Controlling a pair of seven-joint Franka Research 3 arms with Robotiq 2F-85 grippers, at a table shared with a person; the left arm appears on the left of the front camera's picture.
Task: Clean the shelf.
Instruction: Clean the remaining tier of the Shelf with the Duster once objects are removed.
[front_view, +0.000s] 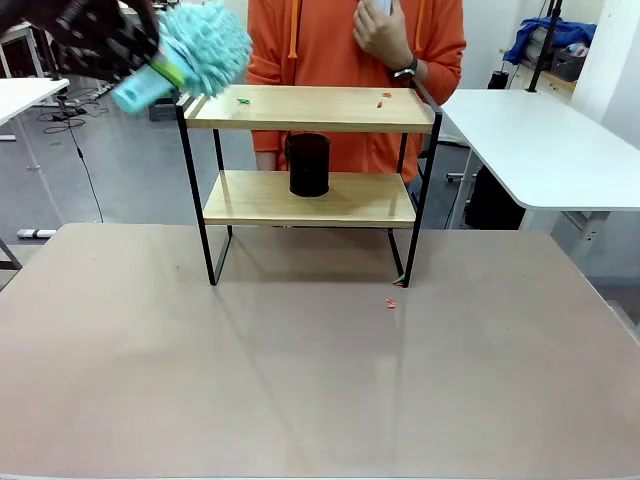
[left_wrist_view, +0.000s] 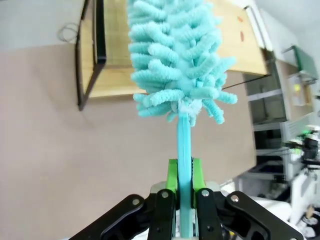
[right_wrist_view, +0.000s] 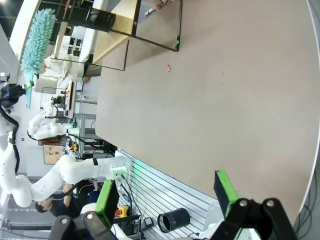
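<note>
A small two-tier shelf (front_view: 310, 108) stands upright at the far side of the table (front_view: 300, 380), its long axis running left to right. It has two light wooden boards in a thin black frame, with a black cup (front_view: 308, 165) on the lower board. The left gripper (left_wrist_view: 184, 177) clamps a teal duster (left_wrist_view: 175, 60), whose fluffy head is at the shelf's top-left corner. The right gripper (right_wrist_view: 165, 187) is spread wide, well apart from the shelf.
</note>
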